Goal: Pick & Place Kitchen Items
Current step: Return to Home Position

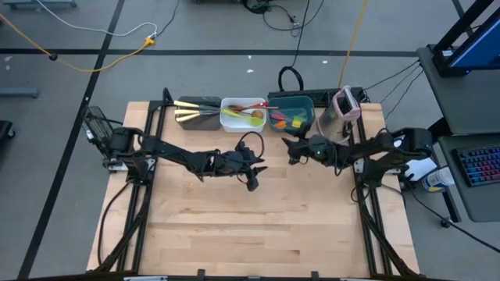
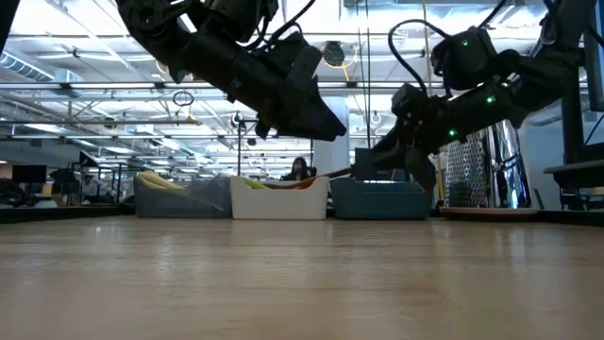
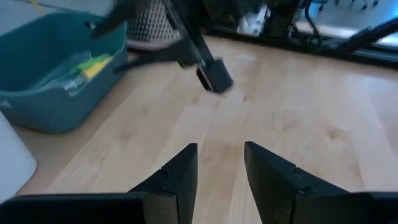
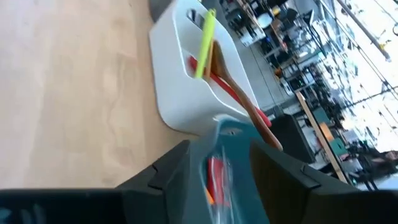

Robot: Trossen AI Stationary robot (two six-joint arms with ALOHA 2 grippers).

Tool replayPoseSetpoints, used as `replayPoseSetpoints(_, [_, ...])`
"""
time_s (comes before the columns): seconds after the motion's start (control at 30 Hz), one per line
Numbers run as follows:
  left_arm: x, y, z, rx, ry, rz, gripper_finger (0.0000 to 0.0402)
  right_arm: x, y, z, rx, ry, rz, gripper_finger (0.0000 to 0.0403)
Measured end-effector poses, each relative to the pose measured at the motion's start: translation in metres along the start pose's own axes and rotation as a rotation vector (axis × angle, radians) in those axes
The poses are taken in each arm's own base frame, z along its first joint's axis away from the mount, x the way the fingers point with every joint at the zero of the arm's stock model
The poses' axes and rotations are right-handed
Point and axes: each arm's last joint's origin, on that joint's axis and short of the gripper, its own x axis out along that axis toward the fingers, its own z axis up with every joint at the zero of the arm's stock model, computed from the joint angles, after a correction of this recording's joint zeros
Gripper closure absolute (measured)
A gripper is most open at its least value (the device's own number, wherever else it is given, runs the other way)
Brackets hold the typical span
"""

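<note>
Three tubs stand in a row at the table's far edge. The dark tub [image 1: 197,112] holds cream-handled knives [image 1: 187,115]. The white tub [image 1: 234,123] holds green, red and wooden spoons [image 4: 205,43]. The teal tub [image 1: 301,104] holds clear-handled spatulas [image 1: 285,120]. My right gripper [image 4: 217,168] hovers open just on the near side of the teal tub [image 4: 231,138], with nothing between its fingers. My left gripper [image 3: 221,165] hangs open over the bare middle of the table [image 1: 254,181], also with nothing between its fingers.
A pink-and-grey boxy appliance [image 1: 344,105] stands right of the teal tub. The two grippers are close together near the table's middle, and the right arm's gripper [image 3: 211,73] shows ahead of my left one. The near half of the wooden table [image 1: 250,234] is bare.
</note>
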Motion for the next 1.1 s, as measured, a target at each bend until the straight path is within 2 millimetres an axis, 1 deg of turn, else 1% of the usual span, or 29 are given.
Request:
replayPoseSetpoints(0.07, [-0.003,0.0,0.004,-0.001,-0.013,-0.003,0.0266,-0.003,0.004,0.004,-0.006,-0.013,0.007,0.0256])
replayPoseSetpoints(0.17, [-0.012,0.001,0.013,0.001,-0.018,-0.001,0.0266,-0.006,0.008,0.01,-0.008,-0.023,-0.008,0.0276])
replayPoseSetpoints(0.33, [-0.034,0.0,0.027,0.036,-0.007,0.018,0.0273,-0.014,0.016,0.023,-0.004,-0.089,0.001,0.0315])
replayPoseSetpoints(0.43, [-0.05,0.0,0.036,0.046,-0.005,0.033,0.0301,-0.02,0.02,0.031,0.007,-0.152,0.01,0.0344])
replayPoseSetpoints(0.53, [-0.064,0.002,0.042,0.055,0.011,0.034,0.0349,-0.027,0.023,0.041,0.034,-0.222,0.007,0.0377])
replayPoseSetpoints(0.6, [-0.072,0.003,0.048,0.051,-0.006,0.031,0.0384,-0.031,0.025,0.047,0.095,-0.27,0.01,0.0396])
replayPoseSetpoints(0.67, [-0.082,0.005,0.054,0.059,-0.013,0.035,0.0394,-0.036,0.027,0.053,0.162,-0.315,0.019,0.0398])
replayPoseSetpoints(0.73, [-0.089,0.007,0.059,0.066,-0.034,0.042,0.0388,-0.041,0.029,0.059,0.203,-0.354,0.027,0.0396])
replayPoseSetpoints(0.8, [-0.097,0.008,0.064,0.085,-0.052,0.052,0.0388,-0.047,0.03,0.064,0.214,-0.389,0.036,0.0399])
replayPoseSetpoints(0.87, [-0.106,0.011,0.067,0.115,-0.05,0.056,0.0396,-0.054,0.028,0.069,0.23,-0.425,0.038,0.0401])
replayPoseSetpoints(0.97, [-0.118,0.014,0.073,0.122,-0.061,0.066,0.0396,-0.066,0.023,0.077,0.282,-0.478,0.043,0.0402])
replayPoseSetpoints(1.1, [-0.135,0.021,0.079,0.146,-0.065,0.099,0.0394,-0.082,0.008,0.085,0.367,-0.55,0.035,0.0402])
